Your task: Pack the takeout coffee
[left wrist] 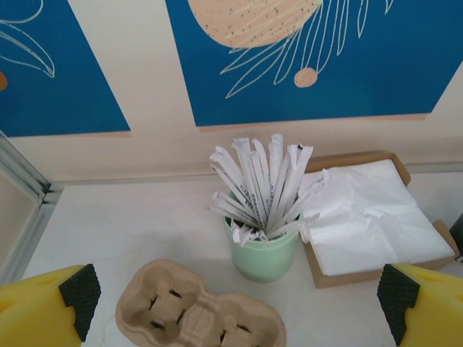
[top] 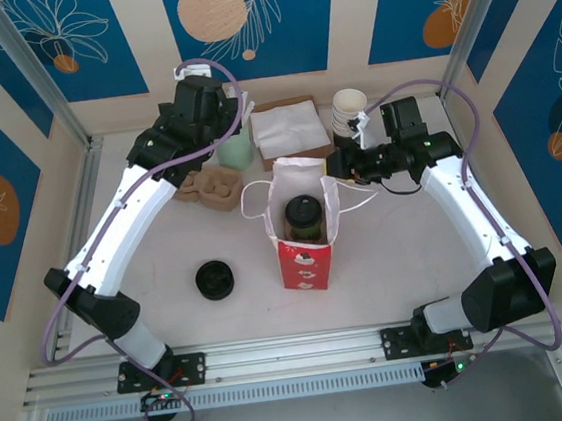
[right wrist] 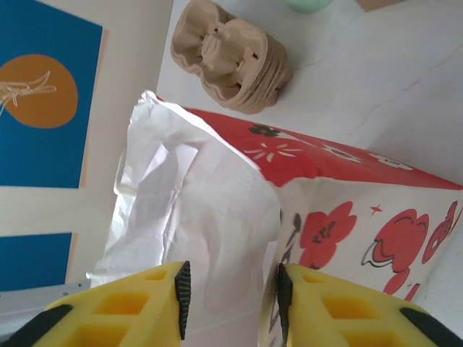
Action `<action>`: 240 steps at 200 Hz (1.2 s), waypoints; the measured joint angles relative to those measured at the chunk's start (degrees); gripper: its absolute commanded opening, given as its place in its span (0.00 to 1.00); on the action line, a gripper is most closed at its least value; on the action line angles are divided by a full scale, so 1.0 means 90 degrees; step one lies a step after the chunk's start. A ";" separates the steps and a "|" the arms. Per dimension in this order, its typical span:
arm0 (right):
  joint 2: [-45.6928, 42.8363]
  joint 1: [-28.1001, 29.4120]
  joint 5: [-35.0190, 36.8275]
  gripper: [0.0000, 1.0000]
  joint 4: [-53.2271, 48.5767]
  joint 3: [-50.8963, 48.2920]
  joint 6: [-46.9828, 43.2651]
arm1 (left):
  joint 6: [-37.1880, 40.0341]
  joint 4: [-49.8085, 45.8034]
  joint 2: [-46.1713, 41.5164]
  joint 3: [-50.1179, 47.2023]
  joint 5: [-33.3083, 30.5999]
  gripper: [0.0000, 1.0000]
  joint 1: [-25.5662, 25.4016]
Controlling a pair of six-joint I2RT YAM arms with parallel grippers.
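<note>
The takeout coffee (top: 303, 216), a short cup with a black lid, stands upright inside the red-and-white paper bag (top: 304, 260) at the table's middle. My right gripper (top: 343, 168) is at the bag's right rim. In the right wrist view its yellow fingers (right wrist: 137, 307) stand parted, and the bag's white crumpled wall (right wrist: 217, 210) runs between the pads without being pinched. My left gripper (left wrist: 237, 293) hovers wide open at the back left with nothing between its fingers, above a mint-green cup of wrapped straws (left wrist: 262, 249).
A stack of brown pulp cup carriers (top: 210, 190) lies left of the bag. A tray of white napkins (top: 291, 129) and a stack of white cups (top: 349, 111) sit at the back. A loose black lid (top: 215, 279) lies front left. Metal frame posts border the table.
</note>
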 measured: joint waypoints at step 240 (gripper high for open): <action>0.0131 -0.0964 0.0389 0.46 -0.0396 0.1151 0.1598 | 0.0546 0.0636 0.0644 -0.0211 0.1693 0.99 0.0291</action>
